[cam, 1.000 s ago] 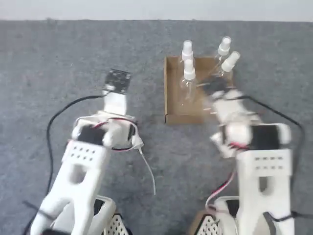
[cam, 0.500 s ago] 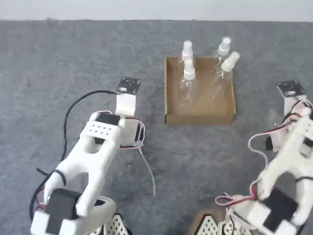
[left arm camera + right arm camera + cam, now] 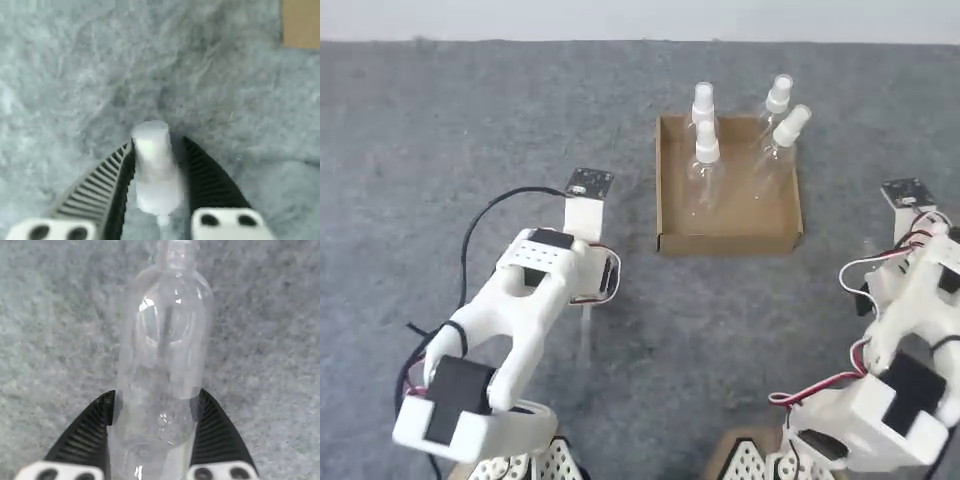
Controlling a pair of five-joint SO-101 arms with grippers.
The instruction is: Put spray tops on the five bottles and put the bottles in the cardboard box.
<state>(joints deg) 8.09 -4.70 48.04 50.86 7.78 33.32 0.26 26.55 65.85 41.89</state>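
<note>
As left gripper [image 3: 157,146] closes on spray top [image 3: 153,167], right gripper [image 3: 156,396] (seemingly) clamps bottle [image 3: 165,330].

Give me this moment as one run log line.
left gripper: closing on spray top | right gripper: shut on uncapped bottle | cardboard box: four capped bottles inside | step: fifth top not yet fitted

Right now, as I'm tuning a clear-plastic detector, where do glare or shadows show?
Right wrist view: bright glints on the bottle in the right gripper, mat visible through it. Left wrist view: the spray top in the left gripper has a bright patch near its upper end. High view: soft light; the cardboard box shows through its bottles.
</note>
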